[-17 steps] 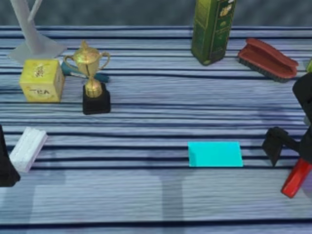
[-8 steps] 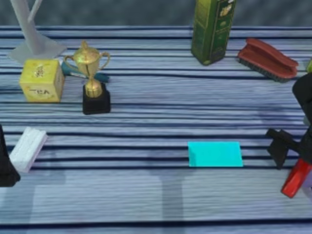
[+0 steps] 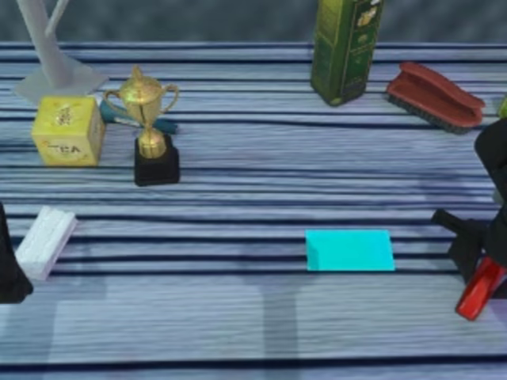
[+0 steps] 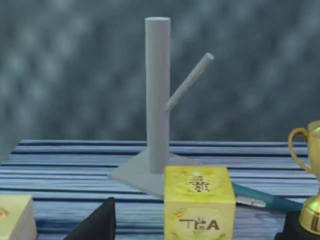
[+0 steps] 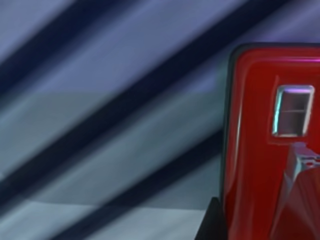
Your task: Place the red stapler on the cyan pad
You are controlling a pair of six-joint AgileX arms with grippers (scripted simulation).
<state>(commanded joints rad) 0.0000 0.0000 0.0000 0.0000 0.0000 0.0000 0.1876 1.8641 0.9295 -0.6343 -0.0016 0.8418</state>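
The red stapler [image 3: 481, 290] lies on the table at the right edge, to the right of the cyan pad [image 3: 349, 250] and well apart from it. My right gripper [image 3: 474, 252] is down around the stapler's far end, partly hiding it. In the right wrist view the glossy stapler [image 5: 260, 150] fills the frame's side, with one dark fingertip [image 5: 214, 225] close beside its long edge. The other finger does not show. My left gripper [image 3: 9, 273] is parked at the table's left edge, open and holding nothing.
A white ridged block [image 3: 46, 241] lies beside the left gripper. A yellow tea box [image 3: 68, 131], gold trophy [image 3: 152, 127] and grey stand [image 3: 55, 55] occupy the back left. A green tin [image 3: 344, 47] and reddish-brown brush [image 3: 434, 96] stand at the back right.
My right gripper has moved right and down onto the stapler, now covering its far end. The stapler, the pad and the left arm have not moved.
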